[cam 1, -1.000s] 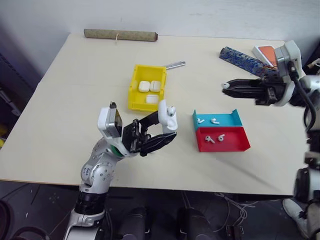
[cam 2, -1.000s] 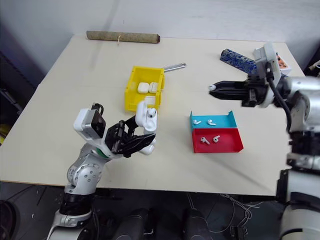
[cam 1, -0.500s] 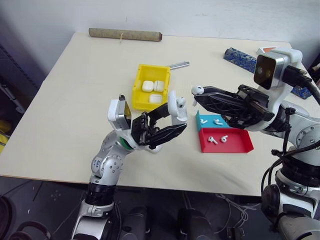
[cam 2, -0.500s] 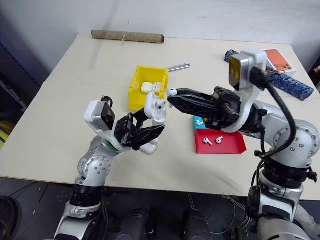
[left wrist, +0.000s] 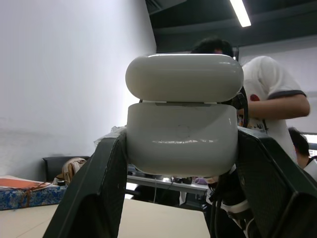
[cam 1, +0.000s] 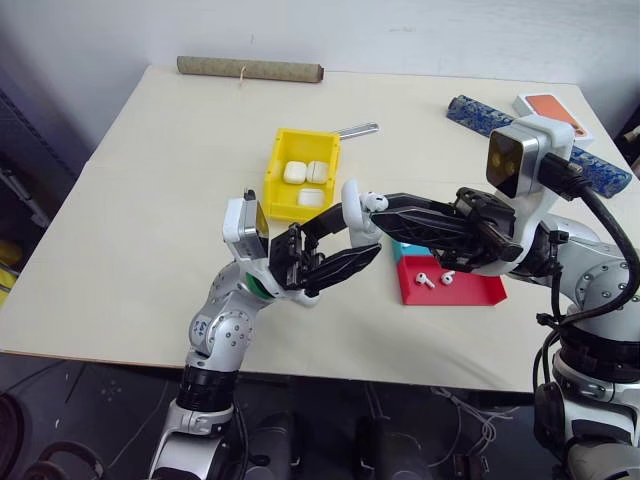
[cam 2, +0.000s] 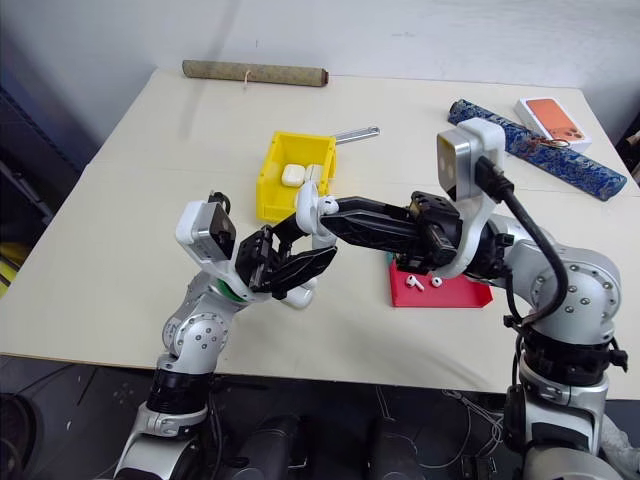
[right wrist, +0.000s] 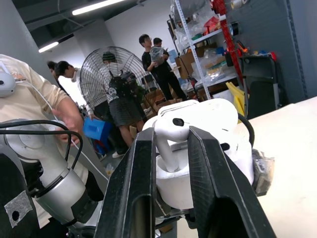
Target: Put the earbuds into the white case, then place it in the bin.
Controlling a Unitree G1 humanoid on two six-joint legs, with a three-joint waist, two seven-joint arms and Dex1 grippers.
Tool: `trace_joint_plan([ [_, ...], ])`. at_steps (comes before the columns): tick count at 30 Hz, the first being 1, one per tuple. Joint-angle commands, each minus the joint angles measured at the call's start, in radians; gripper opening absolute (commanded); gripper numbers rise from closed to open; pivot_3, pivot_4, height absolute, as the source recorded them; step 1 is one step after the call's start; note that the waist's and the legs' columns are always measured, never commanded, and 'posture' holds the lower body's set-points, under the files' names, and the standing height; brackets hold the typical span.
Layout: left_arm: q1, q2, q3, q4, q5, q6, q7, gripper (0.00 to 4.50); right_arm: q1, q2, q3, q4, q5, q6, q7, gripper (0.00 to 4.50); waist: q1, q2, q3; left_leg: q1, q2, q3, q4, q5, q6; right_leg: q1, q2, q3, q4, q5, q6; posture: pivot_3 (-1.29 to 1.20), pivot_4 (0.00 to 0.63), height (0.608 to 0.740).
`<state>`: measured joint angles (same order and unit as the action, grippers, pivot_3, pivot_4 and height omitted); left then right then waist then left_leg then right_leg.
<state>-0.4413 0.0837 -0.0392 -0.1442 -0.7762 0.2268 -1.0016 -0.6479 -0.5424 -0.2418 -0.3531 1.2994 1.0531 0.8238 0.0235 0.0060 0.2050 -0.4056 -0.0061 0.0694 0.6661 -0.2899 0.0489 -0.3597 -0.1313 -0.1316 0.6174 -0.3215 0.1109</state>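
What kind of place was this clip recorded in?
Probably a robotics lab or workshop: tall metal storage shelves stacked with boxes, a large round floor fan, people standing about, and a plain pale wooden worktable.

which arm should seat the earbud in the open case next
Right. The right gripper already pinches an earbud directly at the open case, which the left gripper holds up steady with its lid raised.

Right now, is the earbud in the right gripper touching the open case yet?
Cannot tell. In the right wrist view the earbud, pinched in the right gripper, overlaps the white case held by the left gripper, but neither contact nor gap shows plainly.
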Motion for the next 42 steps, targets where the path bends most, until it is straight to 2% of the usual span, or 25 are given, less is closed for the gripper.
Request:
trace_joint_plan([
  [1, -0.012, -0.016, -0.004, -0.027, 0.008, -0.026, 0.006, 2.77, 0.009, -0.011, 0.029, -0.043, -0.012, -0.031, 0.009, 0.5, 0.0, 0.0, 0.0, 0.0, 0.0, 0.0, 0.0, 0.0, 0.0, 0.0, 0.0, 0.0, 0.0, 0.0, 0.0, 0.0, 0.15, 0.74],
  [7, -0.015, -0.027, -0.003, -0.022, 0.019, -0.043, 0.018, 2.77, 0.041, -0.042, 0.079, -0.069, -0.061, -0.069, 0.039, 0.5, 0.002, 0.0, 0.0, 0.0, 0.0, 0.0, 0.0, 0.0, 0.0, 0.0, 0.0, 0.0, 0.0, 0.0, 0.0, 0.0, 0.15, 0.74],
  [11, -0.018, -0.035, -0.001, -0.019, 0.027, -0.05, 0.021, 2.77, 0.044, -0.031, 0.089, -0.078, -0.063, -0.091, 0.003, 0.5, 0.0, 0.0, 0.0, 0.0, 0.0, 0.0, 0.0, 0.0, 0.0, 0.0, 0.0, 0.0, -0.001, 0.0, 0.0, 0.0, 0.15, 0.74],
  [16, -0.02, -0.045, 0.001, -0.018, 0.026, -0.054, 0.022, 2.77, 0.059, -0.055, 0.095, -0.105, -0.092, -0.122, 0.014, 2.13, 0.001, 0.0, 0.0, 0.0, 0.0, 0.0, 0.0, 0.0, 0.0, 0.0, -0.001, 0.0, -0.001, 0.0, 0.0, 0.0, 0.15, 0.74],
  [23, 0.001, -0.012, 0.031, -0.021, 0.021, -0.046, 0.013, 2.77, 0.114, -0.304, -0.082, -0.043, 0.135, 0.016, 0.048, 4.41, 0.004, -0.001, 0.0, -0.001, 0.0, -0.002, 0.0, -0.001, 0.002, 0.002, -0.002, -0.001, -0.006, 0.001, 0.001, 0.0, 0.15, 0.74],
  [24, 0.006, 0.001, 0.036, -0.022, 0.019, -0.043, 0.007, 2.77, 0.135, -0.327, -0.111, -0.03, 0.15, 0.019, 0.042, 4.47, 0.004, -0.001, 0.0, -0.001, 0.0, -0.001, 0.0, -0.001, 0.002, 0.002, -0.002, -0.001, -0.007, 0.001, 0.001, 0.0, 0.15, 0.74],
  [27, 0.012, 0.029, 0.045, -0.017, 0.017, -0.04, -0.01, 2.77, 0.188, -0.366, -0.164, -0.007, 0.168, 0.018, 0.032, 4.47, 0.002, -0.001, 0.0, -0.001, 0.0, -0.001, -0.001, -0.001, 0.002, 0.003, -0.002, -0.001, -0.007, 0.001, 0.001, 0.0, 0.15, 0.74],
  [32, -0.005, 0.103, 0.046, 0.023, 0.093, -0.044, 0.004, 2.77, 0.203, -0.337, -0.174, -0.024, 0.048, -0.093, 0.004, 4.47, 0.001, -0.001, 0.0, -0.001, 0.001, 0.0, 0.0, -0.001, 0.002, 0.002, -0.001, -0.001, -0.006, 0.001, 0.001, 0.0, 0.15, 0.74],
  [35, -0.012, 0.201, -0.008, 0.056, 0.223, -0.068, -0.022, 2.77, 0.216, -0.376, -0.103, -0.087, -0.096, -0.169, 0.101, 3.92, 0.002, -0.001, 0.0, -0.001, 0.001, 0.0, 0.0, -0.001, 0.002, 0.002, -0.001, -0.001, -0.006, 0.001, 0.001, 0.0, 0.15, 0.74],
  [39, -0.032, 0.299, -0.099, 0.08, 0.403, -0.143, -0.043, 2.77, 0.156, -0.347, 0.008, -0.14, -0.186, -0.222, 0.108, 2.59, 0.002, -0.001, 0.0, -0.001, 0.0, 0.001, -0.002, -0.001, 0.002, 0.0, 0.001, -0.001, -0.007, 0.001, 0.001, 0.0, 0.15, 0.74],
  [42, -0.042, 0.31, -0.132, 0.072, 0.443, -0.138, -0.031, 2.77, 0.093, -0.304, 0.119, -0.163, -0.282, -0.258, 0.09, 1.68, 0.001, -0.001, 0.0, -0.001, 0.0, 0.001, -0.002, -0.001, 0.002, 0.0, -0.001, 0.0, -0.007, 0.001, 0.001, 0.0, 0.15, 0.74],
])
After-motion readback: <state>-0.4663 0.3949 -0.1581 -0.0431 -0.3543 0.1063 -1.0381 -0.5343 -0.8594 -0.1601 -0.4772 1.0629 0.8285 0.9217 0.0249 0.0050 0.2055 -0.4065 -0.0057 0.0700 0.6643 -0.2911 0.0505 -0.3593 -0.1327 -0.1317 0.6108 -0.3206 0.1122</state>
